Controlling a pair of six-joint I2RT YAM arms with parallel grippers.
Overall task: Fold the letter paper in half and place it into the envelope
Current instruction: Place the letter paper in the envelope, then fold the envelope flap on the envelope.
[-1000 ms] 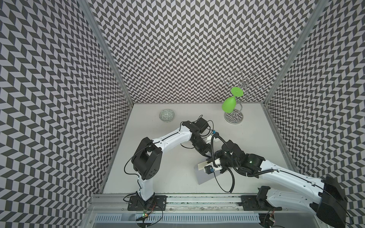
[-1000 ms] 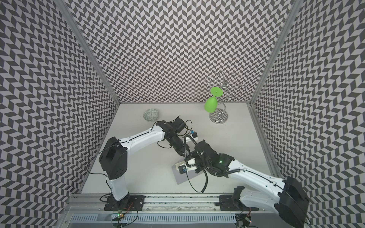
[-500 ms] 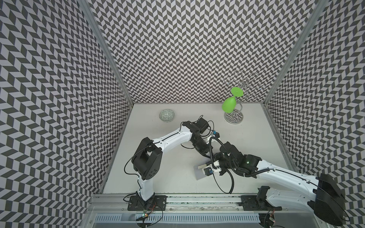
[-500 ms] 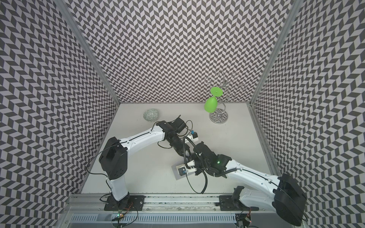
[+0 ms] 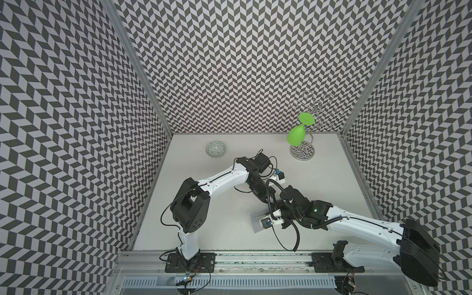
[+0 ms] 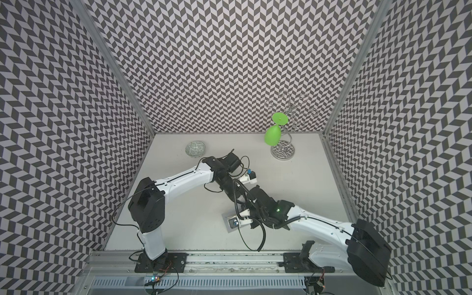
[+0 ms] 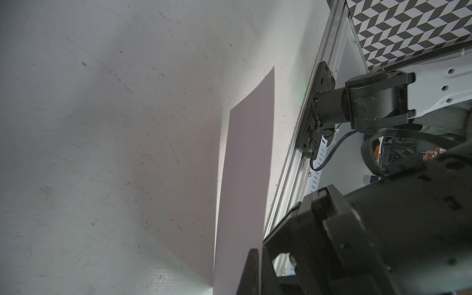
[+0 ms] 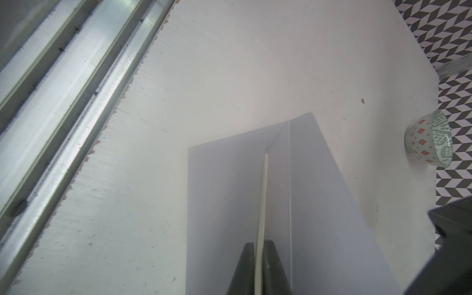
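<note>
A robotics lab cell: chevron-patterned walls (image 5: 242, 63) box in a white table (image 5: 229, 229) with an aluminium rail (image 5: 255, 258).

Chevron-patterned walls (image 5: 229, 63) (black and white), pale grey tabletop (image 5: 224, 229), aluminium front rail (image 5: 255, 258)

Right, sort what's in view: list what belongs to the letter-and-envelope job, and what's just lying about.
Job in hand:
- letter paper, seen edge-on, pinched in the right gripper
- envelope, flap open

Just lying about:
- patterned bowl
- green glass, hanging upside down
- wire rack that holds it
</note>
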